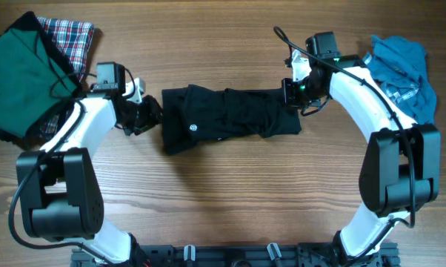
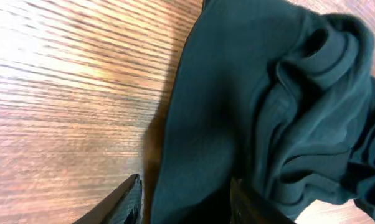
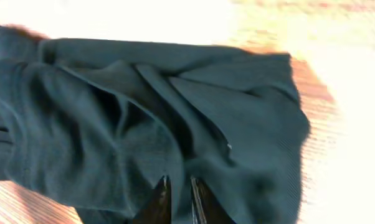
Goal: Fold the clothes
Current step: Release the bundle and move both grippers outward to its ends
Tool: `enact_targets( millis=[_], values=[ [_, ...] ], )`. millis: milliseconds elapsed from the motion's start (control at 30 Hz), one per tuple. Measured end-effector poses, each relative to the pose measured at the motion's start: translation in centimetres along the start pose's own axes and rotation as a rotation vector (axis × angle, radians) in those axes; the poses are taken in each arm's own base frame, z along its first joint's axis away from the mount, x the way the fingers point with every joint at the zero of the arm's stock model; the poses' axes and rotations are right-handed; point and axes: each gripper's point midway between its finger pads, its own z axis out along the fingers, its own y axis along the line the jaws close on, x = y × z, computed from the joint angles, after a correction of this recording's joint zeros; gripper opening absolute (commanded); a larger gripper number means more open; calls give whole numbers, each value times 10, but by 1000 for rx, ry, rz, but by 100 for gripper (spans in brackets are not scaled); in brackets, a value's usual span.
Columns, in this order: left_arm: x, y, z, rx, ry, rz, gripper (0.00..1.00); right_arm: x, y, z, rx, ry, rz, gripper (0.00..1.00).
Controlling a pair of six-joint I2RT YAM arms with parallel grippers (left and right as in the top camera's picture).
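The black shirt (image 1: 230,119) lies bunched in a long, rumpled band across the middle of the tabletop (image 1: 230,200), its small round white logo (image 1: 194,127) facing up near one end. The left gripper (image 1: 150,115) sits at that logo end of the shirt; the left wrist view shows its fingers (image 2: 124,200) standing apart, with the shirt's edge lying loose between them. The right gripper (image 1: 293,93) is at the shirt's opposite end, low over the folds. Its fingertips (image 3: 159,198) are almost together with only a thin slit between, and I cannot tell whether any cloth is caught there. Beyond that end of the shirt, well apart from it, lies a crumpled blue garment (image 1: 401,70). Beyond the logo end lie a green garment (image 1: 19,74) and a plaid one (image 1: 71,37)
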Motion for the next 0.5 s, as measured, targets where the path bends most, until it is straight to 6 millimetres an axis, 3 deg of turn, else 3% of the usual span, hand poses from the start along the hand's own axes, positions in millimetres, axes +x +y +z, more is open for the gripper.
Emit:
enact_targets(
  millis=[233, 500],
  values=[
    [-13, -12, 3, 73, -61, 51, 41, -3, 3, 4, -12, -9, -18, 7],
    [-16, -15, 4, 88, -70, 78, 46, -2, -6, 15, 16, 8, -13, 20]
  ],
)
